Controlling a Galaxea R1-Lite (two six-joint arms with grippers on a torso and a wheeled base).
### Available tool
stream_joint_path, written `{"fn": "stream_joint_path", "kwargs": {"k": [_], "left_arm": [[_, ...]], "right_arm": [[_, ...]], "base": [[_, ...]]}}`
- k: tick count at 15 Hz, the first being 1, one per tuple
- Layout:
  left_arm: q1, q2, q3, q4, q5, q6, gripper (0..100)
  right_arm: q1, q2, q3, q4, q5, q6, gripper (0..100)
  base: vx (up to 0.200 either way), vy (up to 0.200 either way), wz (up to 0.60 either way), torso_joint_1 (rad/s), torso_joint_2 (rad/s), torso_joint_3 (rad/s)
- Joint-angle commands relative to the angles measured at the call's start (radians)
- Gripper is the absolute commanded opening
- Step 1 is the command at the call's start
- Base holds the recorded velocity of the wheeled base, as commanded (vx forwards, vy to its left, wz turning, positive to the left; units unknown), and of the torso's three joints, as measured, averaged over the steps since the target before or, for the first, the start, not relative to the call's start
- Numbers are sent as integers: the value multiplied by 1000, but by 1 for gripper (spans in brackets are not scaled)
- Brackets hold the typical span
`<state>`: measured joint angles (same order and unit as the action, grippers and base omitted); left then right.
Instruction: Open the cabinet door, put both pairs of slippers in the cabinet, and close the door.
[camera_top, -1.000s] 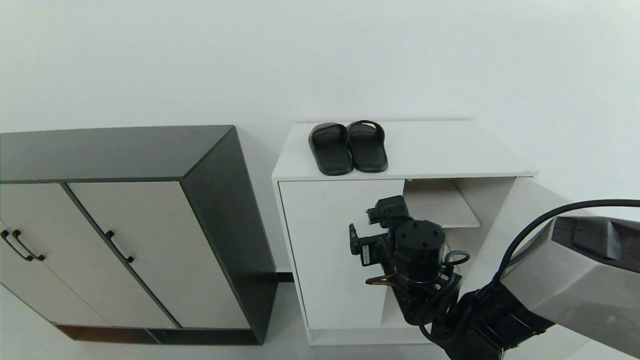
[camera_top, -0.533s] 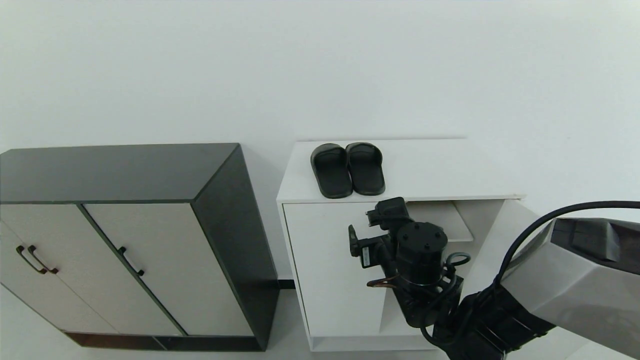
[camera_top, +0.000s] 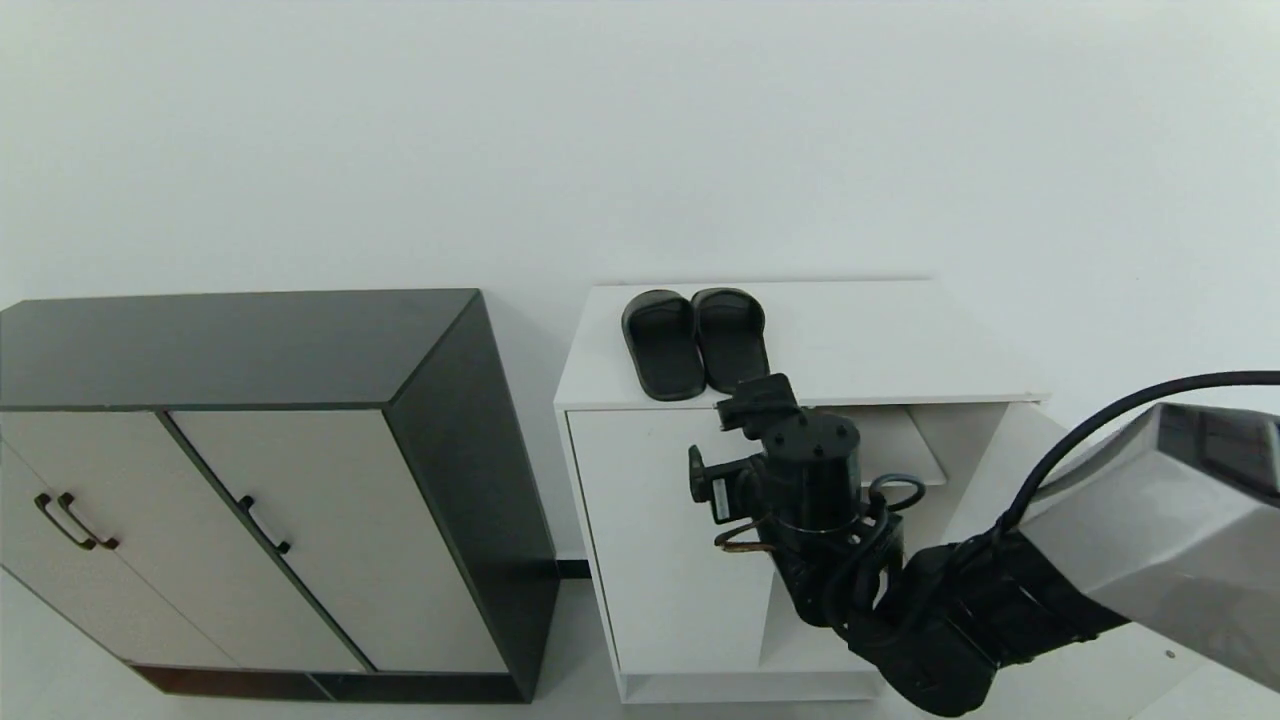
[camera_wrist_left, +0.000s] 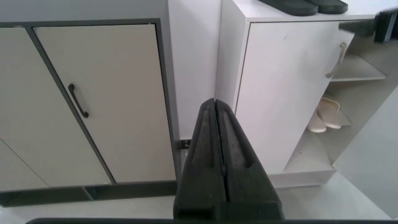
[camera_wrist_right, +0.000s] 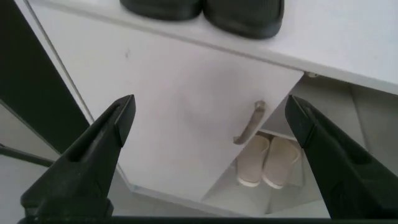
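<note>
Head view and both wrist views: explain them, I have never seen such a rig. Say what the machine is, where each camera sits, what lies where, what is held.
This is a wheeled robot with two arms. The head view looks down from its head; each wrist view looks along one arm's end effector. Black slippers lie on top of the white cabinet, whose right side stands open; a white pair sits on a shelf inside. A dark cabinet stands to its left. The right end effector is open in front of the white cabinet; the left end effector is shut. Neither holds anything.
</note>
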<state>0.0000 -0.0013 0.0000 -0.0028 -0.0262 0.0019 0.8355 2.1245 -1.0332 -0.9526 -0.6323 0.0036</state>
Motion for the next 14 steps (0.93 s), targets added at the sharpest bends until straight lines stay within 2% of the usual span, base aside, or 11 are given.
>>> {"fn": "stream_joint_path", "kwargs": {"k": [1, 3, 9, 14], "left_arm": [[0, 1, 0, 0, 0, 0, 0], [0, 1, 0, 0, 0, 0, 0], [0, 1, 0, 0, 0, -2, 0], [0, 1, 0, 0, 0, 1, 0]], "right_arm": [[13, -121, -119, 271, 0, 153, 100], [23, -161, -169, 422, 0, 225, 100], [39, -161, -169, 423, -1, 230, 100], [40, -155, -166, 399, -1, 230, 100]], "base": [[0, 0, 0, 0, 0, 0], [0, 0, 0, 0, 0, 0], [0, 0, 0, 0, 0, 0], [200, 0, 0, 0, -1, 3]]}}
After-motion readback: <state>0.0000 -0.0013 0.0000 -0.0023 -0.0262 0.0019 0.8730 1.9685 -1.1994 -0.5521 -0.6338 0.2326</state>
